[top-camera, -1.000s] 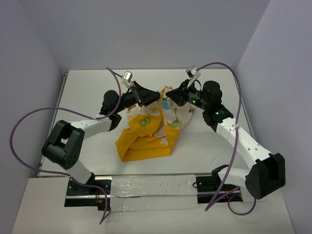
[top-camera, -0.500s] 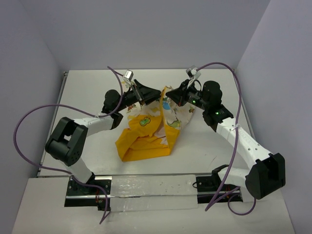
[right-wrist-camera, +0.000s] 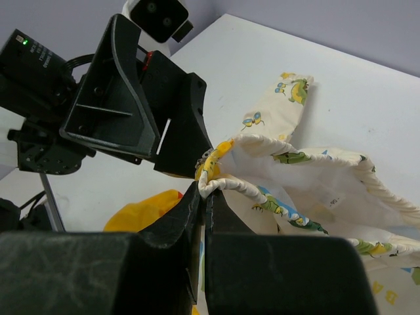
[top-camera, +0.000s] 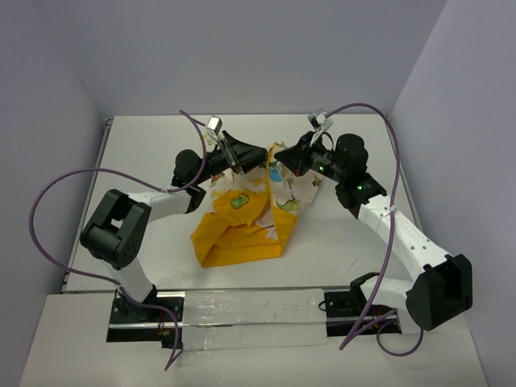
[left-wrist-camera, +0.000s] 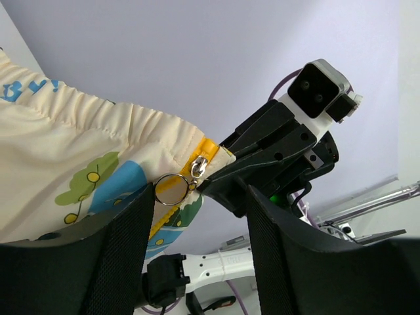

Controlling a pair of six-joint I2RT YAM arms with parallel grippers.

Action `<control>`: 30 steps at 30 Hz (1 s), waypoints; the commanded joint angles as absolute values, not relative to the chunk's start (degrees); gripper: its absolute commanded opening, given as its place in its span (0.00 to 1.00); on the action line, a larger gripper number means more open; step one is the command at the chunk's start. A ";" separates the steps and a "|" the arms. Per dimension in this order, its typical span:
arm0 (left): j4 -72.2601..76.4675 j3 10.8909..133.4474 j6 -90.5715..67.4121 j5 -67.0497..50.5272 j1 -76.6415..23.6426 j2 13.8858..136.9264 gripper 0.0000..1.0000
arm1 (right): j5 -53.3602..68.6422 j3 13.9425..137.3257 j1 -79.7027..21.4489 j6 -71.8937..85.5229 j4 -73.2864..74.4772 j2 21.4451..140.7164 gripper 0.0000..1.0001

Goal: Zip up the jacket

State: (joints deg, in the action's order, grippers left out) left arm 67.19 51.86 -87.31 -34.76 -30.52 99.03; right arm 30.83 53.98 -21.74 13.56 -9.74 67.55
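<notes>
The jacket [top-camera: 242, 230] lies in the middle of the table, yellow lining to the front and cream animal print [top-camera: 294, 193] on its right. Its top edge is lifted. My right gripper [right-wrist-camera: 205, 191] is shut on the rolled cream edge [right-wrist-camera: 226, 186] beside the yellow zipper tape. In the top view the right gripper [top-camera: 279, 160] meets the left gripper [top-camera: 260, 152] over the jacket's top. My left gripper [left-wrist-camera: 200, 197] is open, its fingers [left-wrist-camera: 125, 236] either side of the silver slider [left-wrist-camera: 200, 167] and its pull ring [left-wrist-camera: 172, 189], gripping nothing.
Purple cables [top-camera: 56, 201] loop off both arms to the left and right. Grey walls close in the white table [top-camera: 145, 145] on three sides. The arm bases [top-camera: 137, 310] stand at the near edge.
The left jaws have spread a little wider. The left arm's elbow has shifted slightly right and its cable swung. The right gripper and jacket have stayed put.
</notes>
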 commanded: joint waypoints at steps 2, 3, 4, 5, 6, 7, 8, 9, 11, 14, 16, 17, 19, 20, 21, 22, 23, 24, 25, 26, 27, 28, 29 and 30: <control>75.42 52.89 -90.28 -34.30 -31.09 100.67 0.57 | 30.50 54.87 -21.64 12.74 -12.06 64.69 0.00; 75.53 52.85 -90.41 -34.22 -31.06 100.72 0.54 | 30.50 54.84 -21.68 12.74 -12.04 64.69 0.00; 75.50 52.82 -90.38 -34.13 -31.08 100.61 0.50 | 30.50 54.79 -21.65 12.74 -12.04 64.69 0.00; 75.50 52.77 -90.41 -33.88 -31.06 100.55 0.45 | 30.50 54.81 -21.62 12.74 -12.10 64.69 0.00; 75.55 52.63 -90.44 -33.70 -31.03 100.49 0.40 | 30.50 54.84 -21.67 12.80 -12.13 64.69 0.00; 75.69 52.51 -90.49 -33.56 -31.08 100.46 0.36 | 30.45 54.84 -21.66 12.78 -12.13 64.69 0.00; 75.87 52.37 -90.63 -33.38 -31.06 100.41 0.32 | 30.46 54.84 -21.67 12.80 -12.13 64.69 0.00; 76.25 52.18 -90.90 -33.16 -31.03 100.41 0.29 | 30.50 54.84 -21.71 12.83 -12.13 64.73 0.00; 76.99 51.92 -91.36 -32.91 -31.03 100.61 0.24 | 30.50 54.84 -21.64 12.83 -12.13 64.78 0.00; 78.31 51.77 -92.21 -32.78 -31.11 101.11 0.20 | 30.48 54.76 -21.71 12.92 -12.06 64.85 0.00; 78.66 51.68 -92.43 -32.93 -31.11 101.40 0.20 | 30.41 54.76 -21.71 12.77 -11.95 64.86 0.00; 78.51 51.78 -92.41 -33.01 -31.06 101.47 0.22 | 30.36 54.81 -21.71 12.79 -11.95 64.81 0.00; 78.32 51.77 -92.24 -33.09 -31.11 101.51 0.28 | 30.32 54.89 -21.62 12.74 -11.91 64.82 0.00; 78.10 51.74 -91.97 -33.20 -31.11 101.42 0.33 | 30.32 54.96 -21.65 12.74 -11.87 64.86 0.00; 77.79 51.68 -91.51 -33.32 -31.12 101.24 0.35 | 30.33 55.02 -21.71 12.75 -11.87 64.87 0.00; 77.32 51.68 -91.10 -33.38 -31.18 101.18 0.37 | 30.39 55.02 -21.71 12.81 -11.87 64.93 0.00; 76.75 51.68 -90.73 -33.34 -31.20 101.04 0.38 | 30.41 55.02 -21.71 12.83 -11.87 64.95 0.00; 76.26 51.68 -90.38 -33.31 -31.20 100.93 0.39 | 30.41 55.08 -21.77 12.83 -11.92 64.95 0.00; 75.71 51.73 -89.91 -33.36 -31.35 100.80 0.40 | 30.36 55.11 -21.69 12.88 -11.95 65.00 0.00; 75.23 51.77 -89.56 -33.40 -31.51 100.68 0.40 | 30.32 55.11 -21.67 12.92 -12.00 65.04 0.00; 74.79 51.81 -89.34 -33.40 -31.55 100.59 0.41 | 30.32 55.11 -21.71 12.97 -12.04 65.04 0.00; 74.49 51.86 -89.12 -33.40 -31.60 100.55 0.41 | 30.32 55.11 -21.71 12.96 -12.04 65.04 0.00; 74.49 51.86 -88.94 -33.40 -31.69 100.59 0.41 | 30.32 55.11 -21.71 12.92 -12.00 65.08 0.00; 74.58 51.95 -88.86 -33.49 -31.82 100.77 0.41 | 30.32 55.11 -21.71 12.92 -11.95 65.13 0.00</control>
State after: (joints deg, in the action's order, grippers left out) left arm 73.00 51.57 -91.00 -33.82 -31.00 101.16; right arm 30.80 53.98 -21.74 13.56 -9.33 67.29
